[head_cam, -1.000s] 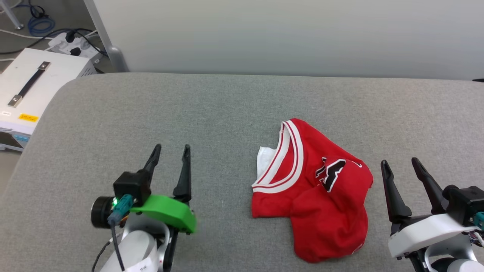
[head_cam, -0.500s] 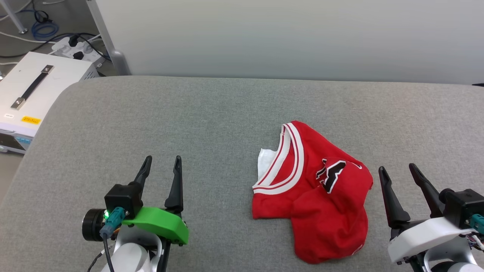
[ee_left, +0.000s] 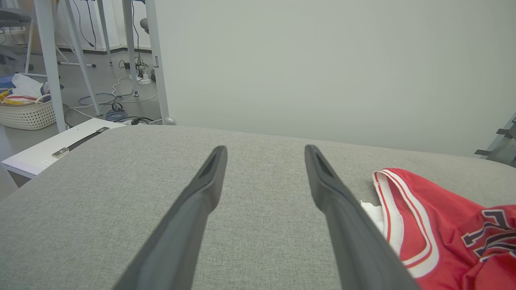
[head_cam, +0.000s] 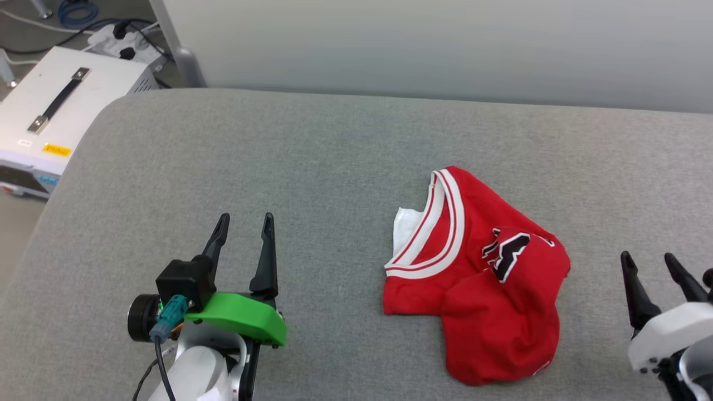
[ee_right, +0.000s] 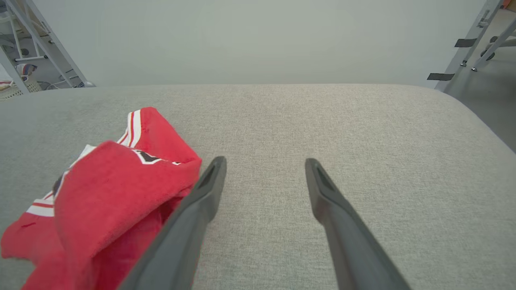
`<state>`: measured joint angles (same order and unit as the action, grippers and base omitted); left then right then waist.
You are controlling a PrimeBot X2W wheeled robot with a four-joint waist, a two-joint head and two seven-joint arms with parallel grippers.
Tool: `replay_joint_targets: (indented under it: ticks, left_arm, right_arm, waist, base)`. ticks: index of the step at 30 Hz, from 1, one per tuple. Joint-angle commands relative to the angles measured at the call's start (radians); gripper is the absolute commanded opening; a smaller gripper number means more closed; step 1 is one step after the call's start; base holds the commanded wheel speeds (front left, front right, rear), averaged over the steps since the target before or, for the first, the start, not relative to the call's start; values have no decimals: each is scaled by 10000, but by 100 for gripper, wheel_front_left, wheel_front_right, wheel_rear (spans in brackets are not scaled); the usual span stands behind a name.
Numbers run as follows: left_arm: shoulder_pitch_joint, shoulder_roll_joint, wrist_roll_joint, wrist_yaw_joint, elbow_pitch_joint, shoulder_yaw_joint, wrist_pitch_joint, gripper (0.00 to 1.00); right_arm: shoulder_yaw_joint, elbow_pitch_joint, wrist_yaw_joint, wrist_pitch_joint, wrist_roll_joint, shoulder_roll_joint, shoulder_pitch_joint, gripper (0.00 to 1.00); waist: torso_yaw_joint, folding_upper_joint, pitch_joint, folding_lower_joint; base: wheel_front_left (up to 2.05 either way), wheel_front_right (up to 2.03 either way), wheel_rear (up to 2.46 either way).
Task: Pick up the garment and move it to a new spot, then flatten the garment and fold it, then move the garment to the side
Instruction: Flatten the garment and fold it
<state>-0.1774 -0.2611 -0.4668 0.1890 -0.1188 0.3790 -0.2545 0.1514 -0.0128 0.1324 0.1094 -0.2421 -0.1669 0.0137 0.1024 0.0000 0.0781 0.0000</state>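
red garment point(head_cam: 490, 312) — white-striped trim, grey surface point(head_cam: 312, 167)

The garment point(head_cam: 479, 289) is a red jersey lying crumpled in a loose heap on the grey cloth surface point(head_cam: 278, 167), right of the middle in the head view. Its white-and-red striped trim curves along its left side, with a bit of white fabric beside it. A black, white-outlined print shows only in part among the folds. The near end bunches into a rounded lump.
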Motion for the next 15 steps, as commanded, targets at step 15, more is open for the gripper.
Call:
replay_joint_targets:
  ticks: [15]
  left_arm:
    - [-741, 951, 589, -509, 279, -545, -70, 100]
  right_arm:
    - [-2988, 3016, -17, 3457, -2590, -2455, -4310, 100]
  waist:
    - [1393, 0, 1512, 0]
  base:
    - [0, 0, 0]
